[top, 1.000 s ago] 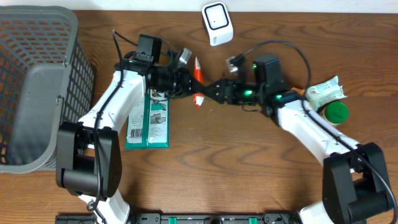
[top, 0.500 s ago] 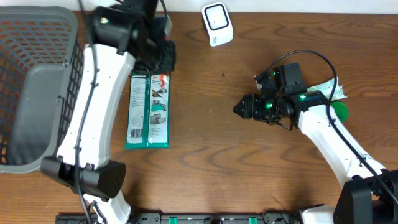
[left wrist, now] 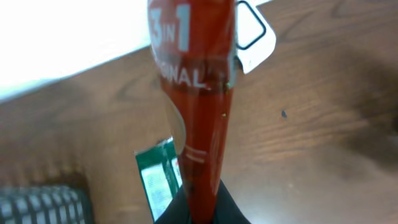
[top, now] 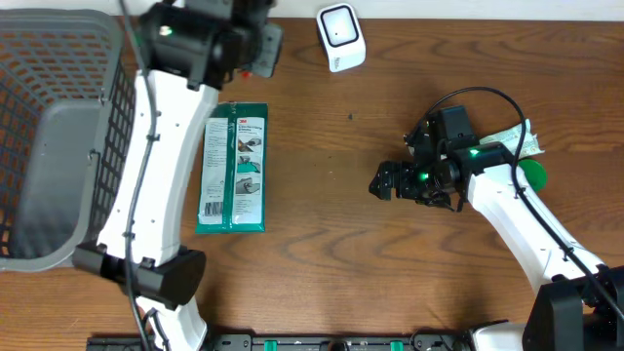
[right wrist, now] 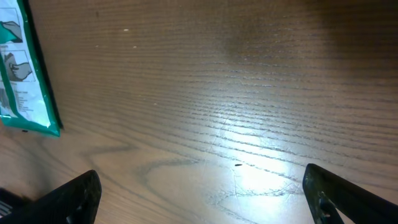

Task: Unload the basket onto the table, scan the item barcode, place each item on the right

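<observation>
- The table (top: 322, 263) is brown wood with a clear grain, and a bright sheen falls on it under your right wrist camera.
- The red tube (left wrist: 199, 93) is narrow and glossy. It tapers toward the grip and carries white lettering that reads "3 IN 1" and "ORIGINAL".
- Your left gripper (left wrist: 193, 210) is clamped on the tube's narrow end. It holds the tube up off the table at the back, just left of the scanner (top: 339, 37).
- The scanner is a white, rounded box with a dark-outlined window.
- Your right gripper (top: 385, 182) has its jaws wide apart and holds nothing. Its black fingers (right wrist: 68, 199) sit at the bottom corners of the right wrist view, over bare wood.
- A flat green package (top: 234, 166) in shiny printed film lies on the table beside a grey mesh basket (top: 58, 136).
- From overhead, your left arm hides nearly all of the tube.
- In the left wrist view, the tube's top is cut off by the frame, it covers part of the scanner, and its smaller print is too blurred to read.
- A white packet (top: 512, 144) and a green round lid (top: 531, 175) are partly hidden behind your right arm.
</observation>
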You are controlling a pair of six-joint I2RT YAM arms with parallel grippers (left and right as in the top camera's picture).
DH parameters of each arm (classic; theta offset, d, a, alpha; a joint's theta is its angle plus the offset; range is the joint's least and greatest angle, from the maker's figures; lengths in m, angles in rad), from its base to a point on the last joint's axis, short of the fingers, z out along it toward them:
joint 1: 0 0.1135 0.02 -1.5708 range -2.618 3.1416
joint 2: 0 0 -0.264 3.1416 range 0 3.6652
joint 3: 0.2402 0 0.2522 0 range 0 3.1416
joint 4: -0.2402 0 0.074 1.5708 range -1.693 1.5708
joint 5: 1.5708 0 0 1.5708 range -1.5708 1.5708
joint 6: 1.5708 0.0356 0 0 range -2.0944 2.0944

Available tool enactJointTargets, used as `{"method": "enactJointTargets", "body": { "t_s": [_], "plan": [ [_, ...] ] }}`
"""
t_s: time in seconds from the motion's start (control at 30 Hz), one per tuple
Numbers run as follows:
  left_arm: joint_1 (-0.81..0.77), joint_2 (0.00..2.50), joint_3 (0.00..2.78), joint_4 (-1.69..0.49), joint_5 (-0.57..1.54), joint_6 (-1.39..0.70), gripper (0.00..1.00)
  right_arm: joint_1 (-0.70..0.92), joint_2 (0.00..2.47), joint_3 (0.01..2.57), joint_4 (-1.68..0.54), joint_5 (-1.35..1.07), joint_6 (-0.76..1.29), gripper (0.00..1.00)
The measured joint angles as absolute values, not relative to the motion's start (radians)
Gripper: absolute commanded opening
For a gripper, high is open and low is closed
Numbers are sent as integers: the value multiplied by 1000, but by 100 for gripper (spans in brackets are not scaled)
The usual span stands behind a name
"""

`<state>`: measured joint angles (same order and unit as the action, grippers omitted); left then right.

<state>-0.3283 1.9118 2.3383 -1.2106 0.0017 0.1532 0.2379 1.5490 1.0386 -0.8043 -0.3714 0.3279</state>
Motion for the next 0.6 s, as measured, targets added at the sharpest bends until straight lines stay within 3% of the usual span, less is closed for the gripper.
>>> {"method": "enactJointTargets", "body": {
  "t_s": [0.07, 0.13, 0.4, 0.5, 0.57, 0.6],
  "plan": [
    [-339, 1928, 2338, -1208, 4, 175, 17, 238, 1549, 1039, -804, -369, 328, 99],
    [-344, 1939, 2336, -1232, 12, 184, 7, 238, 1549, 1039, -804, -369, 328, 99],
    [-344, 1942, 2331, -1247, 64, 204, 7, 238, 1549, 1039, -804, -366, 328, 99],
    [-344, 1942, 2331, -1284, 45, 215, 17, 238, 1549, 1039, -804, -366, 328, 99],
    [-344, 1942, 2320, -1302, 44, 221, 34, 238, 1549, 1039, -804, -366, 328, 99],
    [-344, 1942, 2307, -1309, 46, 221, 38, 238, 1549, 1039, -804, -366, 328, 99]
  ]
}}
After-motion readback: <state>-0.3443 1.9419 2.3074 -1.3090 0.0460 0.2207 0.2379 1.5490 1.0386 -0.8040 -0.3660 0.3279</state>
